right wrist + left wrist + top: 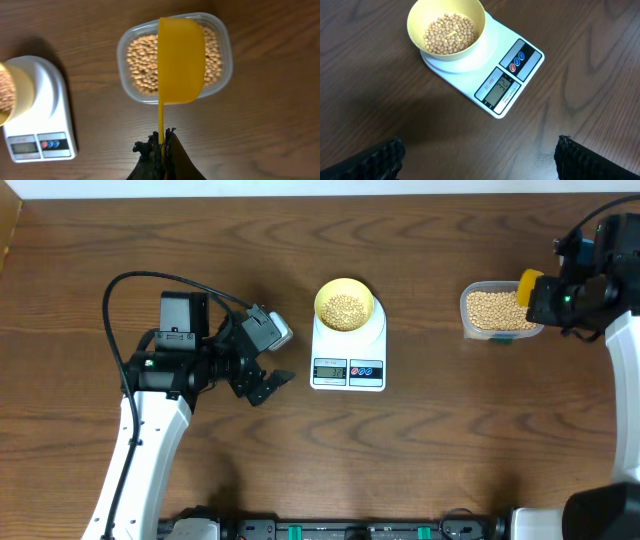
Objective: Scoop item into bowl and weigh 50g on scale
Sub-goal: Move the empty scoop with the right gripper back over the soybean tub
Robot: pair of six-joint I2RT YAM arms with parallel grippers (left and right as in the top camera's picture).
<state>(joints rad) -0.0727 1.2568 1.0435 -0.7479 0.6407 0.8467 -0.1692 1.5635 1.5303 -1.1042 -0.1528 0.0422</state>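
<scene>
Wooden table (pixel 420 450): dark brown, grain running across, surface sound in all three views. Clear rectangular plastic tub (pixel 122 55): upright on the table at the far right, rounded corners, lid off. Yellow plastic scoop (pixel 181 60): cup lies over the tub's middle in the right wrist view, thin handle (pixel 161 125) pointing straight back; contact with the tub cannot be confirmed. Black rail (pixel 350 530) with green fittings runs along the near edge. White strip (pixel 300 188) borders the far edge.

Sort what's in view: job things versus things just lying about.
Job: beans, bowl, scale, clear tub, yellow scoop, right hand shut on the scoop's handle.
Idle: left hand, open, holding nothing.
</scene>
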